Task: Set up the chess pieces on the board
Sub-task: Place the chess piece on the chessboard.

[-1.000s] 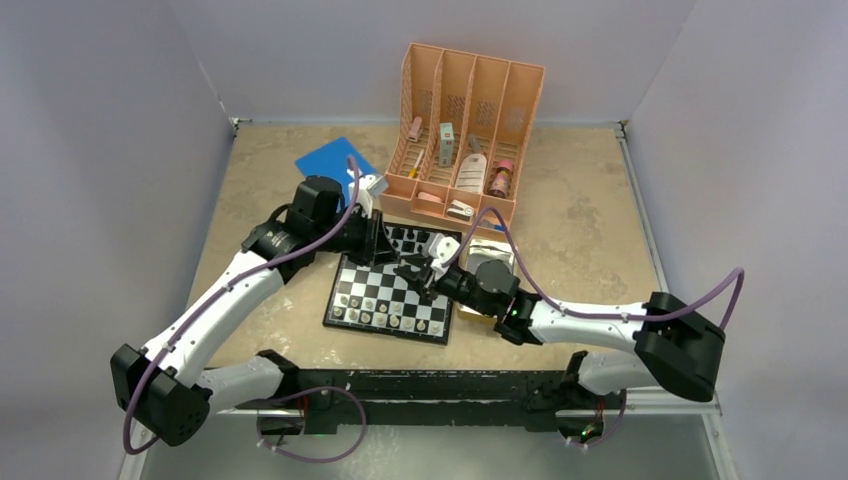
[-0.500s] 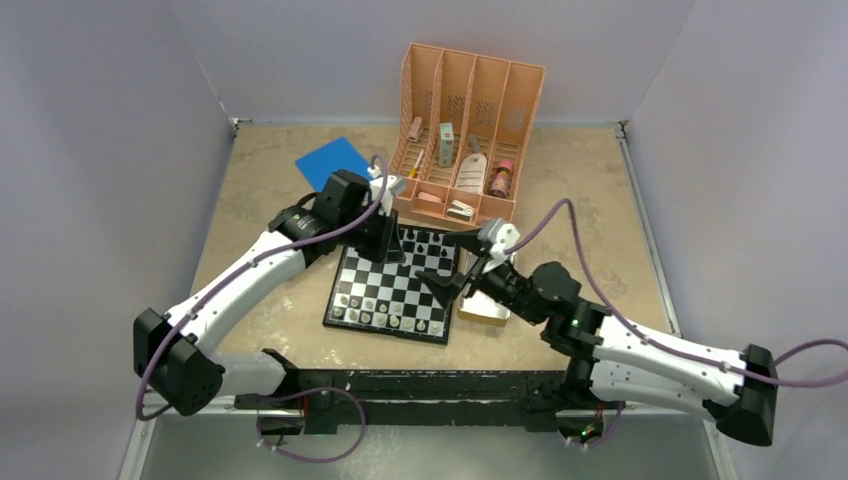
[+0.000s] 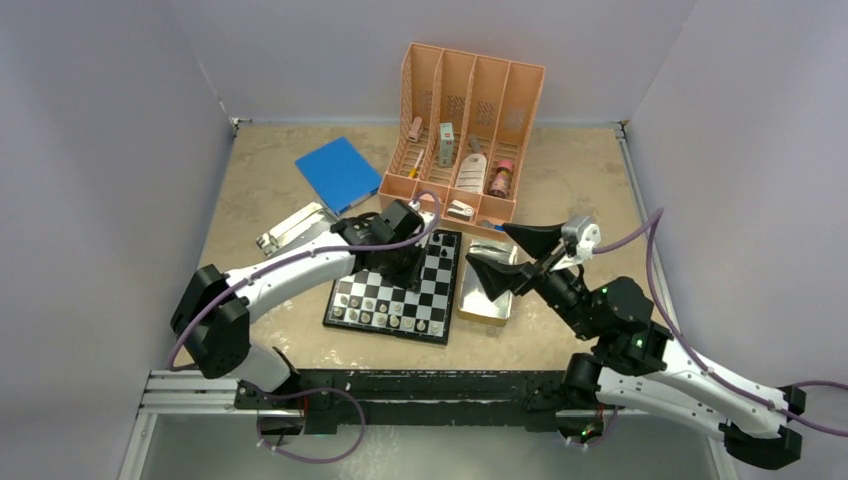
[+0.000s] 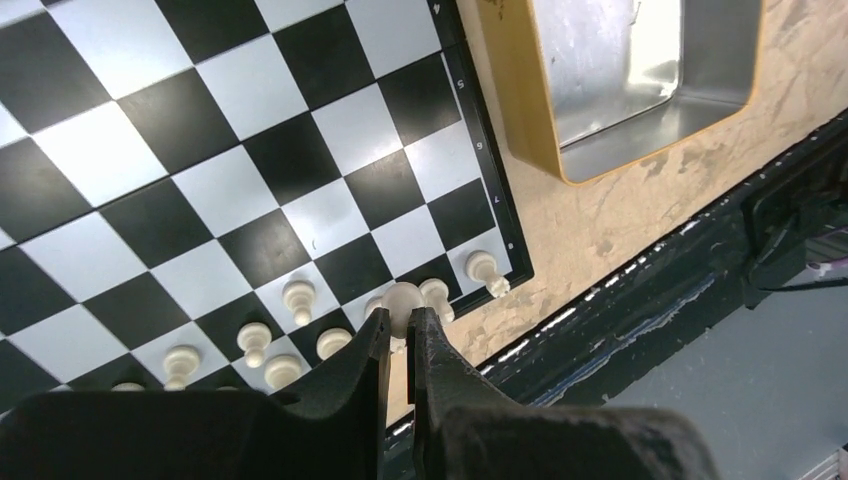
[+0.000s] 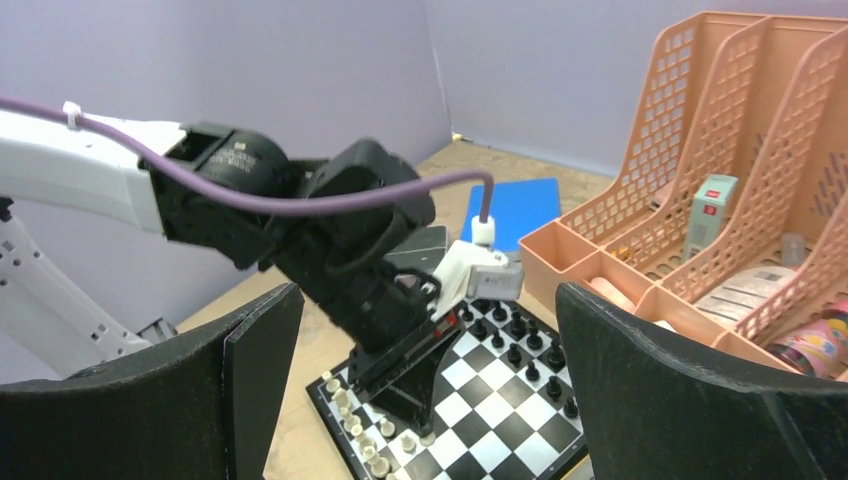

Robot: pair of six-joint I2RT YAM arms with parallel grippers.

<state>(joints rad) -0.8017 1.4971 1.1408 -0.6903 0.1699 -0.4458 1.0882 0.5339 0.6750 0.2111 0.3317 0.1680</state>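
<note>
My left gripper is pinched almost closed on a pale piece, hanging over the board at its white end. I judge a placement is in hand: next, lower it squarely onto a free home square. Meanwhile my right gripper gapes empty beside the board's right edge

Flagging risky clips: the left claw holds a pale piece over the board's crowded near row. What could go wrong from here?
1. The left claw pinches the pale piece only at its very tip, so it may slip or tilt on release.
2. The neighbouring pale pieces stand very close, so the opening fingers could topple them.
</note>
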